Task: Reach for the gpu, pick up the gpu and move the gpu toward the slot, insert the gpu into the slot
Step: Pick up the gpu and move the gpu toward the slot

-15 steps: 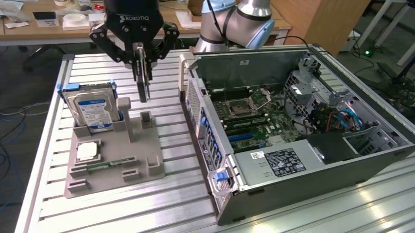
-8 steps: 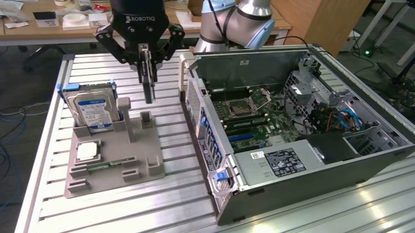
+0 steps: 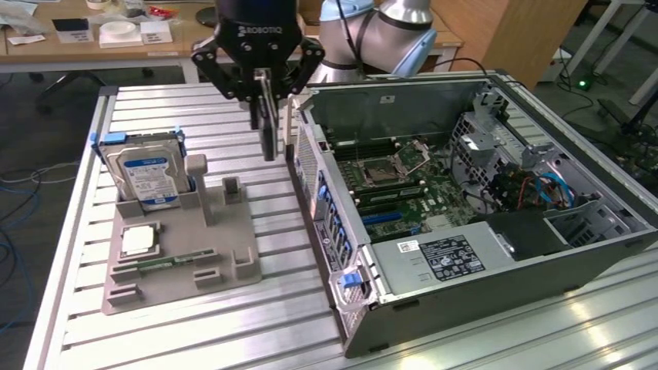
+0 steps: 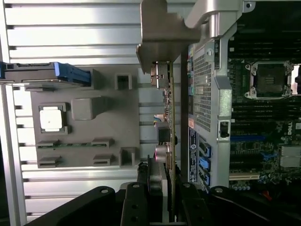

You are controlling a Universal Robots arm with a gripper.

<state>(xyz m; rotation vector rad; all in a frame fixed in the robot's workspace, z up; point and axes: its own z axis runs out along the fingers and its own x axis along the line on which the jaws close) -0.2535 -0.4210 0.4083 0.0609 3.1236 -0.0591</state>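
Table: bare ribbed aluminium table (image 3: 206, 331), lower exterior view.
Tray: grey plastic fixture tray (image 3: 175, 254), lower left, well apart from the card.
Case: open grey metal computer case (image 3: 463, 270), right; its perforated wall stands just beside the card.
Card: thin green gpu (image 3: 270, 135) hangs edgewise, upper centre, outside the case.
Hand: black gripper (image 3: 265, 96) clamps the gpu's top.

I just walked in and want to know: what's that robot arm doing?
The robot arm's pincer is holding the gpu, a thin circuit card, hanging on edge in the air. It is above the table, between the grey parts holder and the open computer case. The card is not in the motherboard yet.
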